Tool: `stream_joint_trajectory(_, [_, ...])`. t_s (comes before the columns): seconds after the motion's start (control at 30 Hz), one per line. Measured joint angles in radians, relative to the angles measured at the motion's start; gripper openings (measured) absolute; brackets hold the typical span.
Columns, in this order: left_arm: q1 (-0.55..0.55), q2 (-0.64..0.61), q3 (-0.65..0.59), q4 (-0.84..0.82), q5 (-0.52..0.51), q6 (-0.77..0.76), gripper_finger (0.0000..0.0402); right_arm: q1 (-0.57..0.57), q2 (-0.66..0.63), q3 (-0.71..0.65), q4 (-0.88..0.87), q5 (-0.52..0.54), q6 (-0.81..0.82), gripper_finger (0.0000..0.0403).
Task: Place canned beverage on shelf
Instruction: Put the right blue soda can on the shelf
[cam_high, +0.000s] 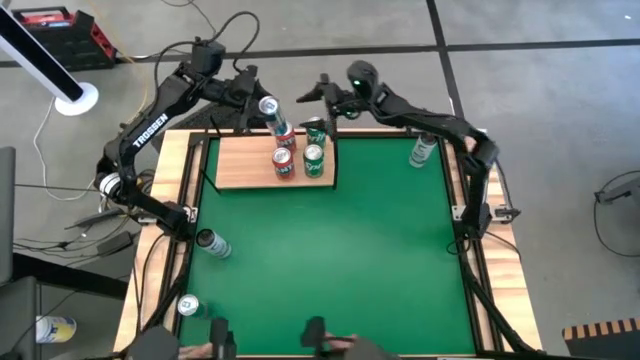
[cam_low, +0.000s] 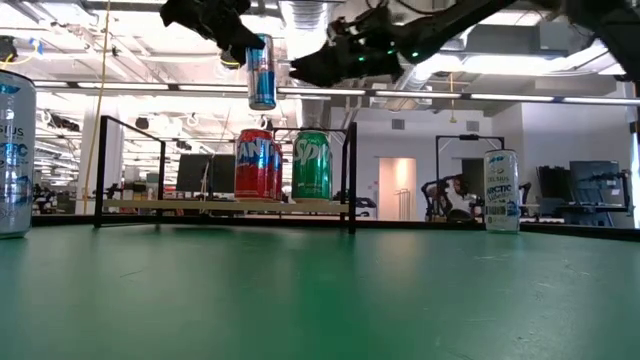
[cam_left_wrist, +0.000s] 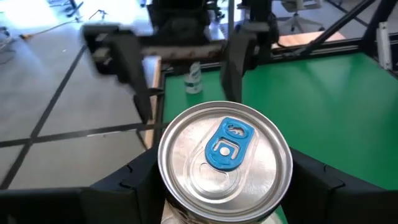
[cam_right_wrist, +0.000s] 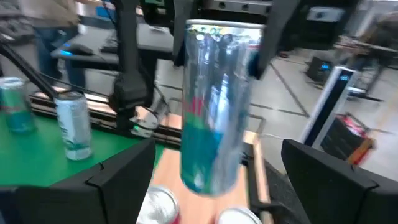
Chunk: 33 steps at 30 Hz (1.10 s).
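Observation:
My left gripper (cam_high: 262, 103) is shut on a slim silver, blue and red can (cam_low: 262, 72), held in the air above the far part of the shelf (cam_high: 240, 165). The shelf is a light-wood board with thin black uprights (cam_low: 105, 170). Red cans (cam_low: 256, 164) and green cans (cam_low: 312, 165) stand upright on it. My right gripper (cam_high: 325, 95) is open and empty in the air just to the right of the held can. In the right wrist view its fingers (cam_right_wrist: 124, 177) stand wide on either side of that can (cam_right_wrist: 214, 106), not touching it. My left gripper pinches the can's upper side wall, just below the rim (cam_left_wrist: 163, 186), between its two fingers (cam_left_wrist: 134, 180), one on each side. The fingers slant down from the table's far left. The can hangs about upright, blue tab (cam_left_wrist: 225, 149) up, clear of the shelf.
A white can (cam_high: 422, 150) stands at the far right of the green table. Another can (cam_high: 212, 243) stands at the left, and one (cam_high: 187, 305) is at the near left corner. The middle and near right of the table hold nothing.

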Motion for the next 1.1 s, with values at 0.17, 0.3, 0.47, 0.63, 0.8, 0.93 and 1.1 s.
stream_joint_trajectory(0.17, [-0.028,0.000,0.000,0.010,-0.028,0.001,0.0223,0.020,0.095,0.102,0.002,-0.045,0.018,0.0374])
stream_joint_trajectory(0.3, [-0.035,0.000,-0.001,0.035,-0.029,-0.011,0.0223,0.038,0.147,0.139,0.025,-0.061,0.021,0.0374])
stream_joint_trajectory(0.47, [-0.043,0.002,-0.012,0.063,-0.005,-0.044,0.0223,0.068,0.181,0.152,0.112,-0.035,0.037,0.0374])
stream_joint_trajectory(0.63, [-0.069,0.002,-0.012,0.075,-0.019,-0.056,0.0223,0.091,0.180,0.152,0.152,-0.026,0.032,0.0374])
stream_joint_trajectory(0.8, [-0.087,0.003,-0.012,0.107,-0.021,-0.079,0.0223,0.100,0.180,0.152,0.162,0.015,0.044,0.0345])
stream_joint_trajectory(0.93, [-0.093,0.003,-0.012,0.111,-0.036,-0.079,0.0223,0.093,0.180,0.152,0.136,0.025,0.046,0.0286])
stream_joint_trajectory(1.1, [-0.093,0.004,-0.012,0.110,-0.058,-0.080,0.0222,0.078,0.180,0.152,0.123,0.023,0.049,0.0245])
